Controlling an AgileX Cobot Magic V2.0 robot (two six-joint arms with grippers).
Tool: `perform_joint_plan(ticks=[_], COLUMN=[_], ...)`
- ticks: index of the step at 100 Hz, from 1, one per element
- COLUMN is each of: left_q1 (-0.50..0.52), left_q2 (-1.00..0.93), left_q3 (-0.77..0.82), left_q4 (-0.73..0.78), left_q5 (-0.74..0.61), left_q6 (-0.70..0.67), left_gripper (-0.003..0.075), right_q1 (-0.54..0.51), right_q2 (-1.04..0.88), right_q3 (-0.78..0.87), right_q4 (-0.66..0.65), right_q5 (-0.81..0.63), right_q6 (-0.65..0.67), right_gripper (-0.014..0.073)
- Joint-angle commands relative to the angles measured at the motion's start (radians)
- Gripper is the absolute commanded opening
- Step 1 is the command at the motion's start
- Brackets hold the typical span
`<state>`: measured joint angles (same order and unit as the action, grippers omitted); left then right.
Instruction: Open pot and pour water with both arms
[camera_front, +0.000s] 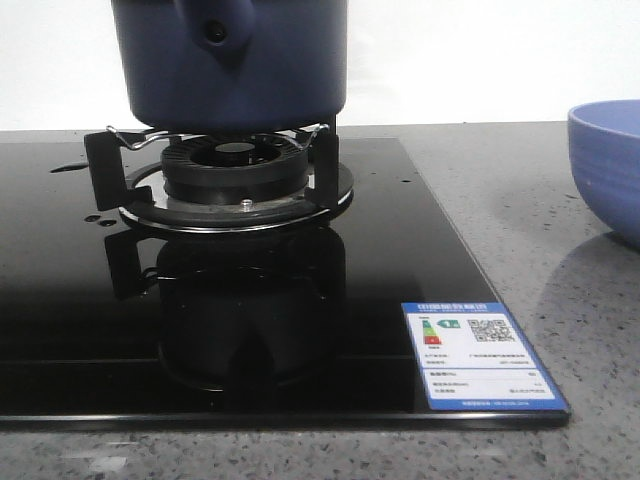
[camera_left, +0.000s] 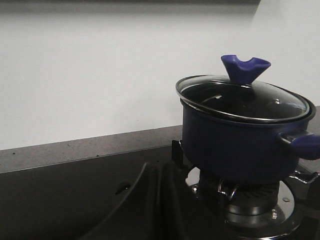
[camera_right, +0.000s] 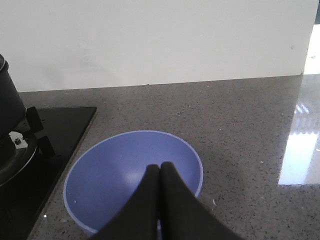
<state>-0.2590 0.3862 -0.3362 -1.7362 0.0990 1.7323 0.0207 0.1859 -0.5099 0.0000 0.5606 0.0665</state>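
Observation:
The dark navy-blue pot (camera_front: 230, 70) stands on the burner grate (camera_front: 215, 165) of a black glass stove; its handle stub (camera_front: 215, 22) with a round hole faces the front camera. In the left wrist view the pot (camera_left: 235, 142) carries a glass lid (camera_left: 242, 100) with a blue knob (camera_left: 244, 67). My left gripper (camera_left: 161, 172) is shut and empty, low over the stove beside the pot. My right gripper (camera_right: 160, 170) is shut and empty above the lighter blue bowl (camera_right: 115, 175). Neither gripper shows in the front view.
The blue bowl (camera_front: 610, 165) sits on the grey speckled counter (camera_front: 520, 210) right of the stove. A blue and white energy label (camera_front: 478, 352) is stuck at the stove's front right corner. A white wall stands behind.

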Motion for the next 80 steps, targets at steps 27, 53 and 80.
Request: perform_joint_plan(ticks=[27,53,80], left_q1=[0.001,-0.001,0.062], left_q2=[0.010,-0.010,-0.087], left_q3=[-0.024,-0.026,0.064], left_q4=[-0.017,0.482,1.637], left_q5=[0.018,0.043,-0.001], left_q6=[-0.007,-0.333,-1.450], left_gripper=[-0.0020,-0.0020,-0.0020], right_q1=[0.004,0.004,0.004], right_q2=[0.009,0.009,0.009], right_q3=[-0.023,-0.023,-0.023], right_q4=[0.000,0.000,0.000], right_q5=[-0.072,-0.072,-0.072], right_q6=[-0.014,-0.014,-0.014], right_gripper=[-0.0063,-0.0063,-0.0063])
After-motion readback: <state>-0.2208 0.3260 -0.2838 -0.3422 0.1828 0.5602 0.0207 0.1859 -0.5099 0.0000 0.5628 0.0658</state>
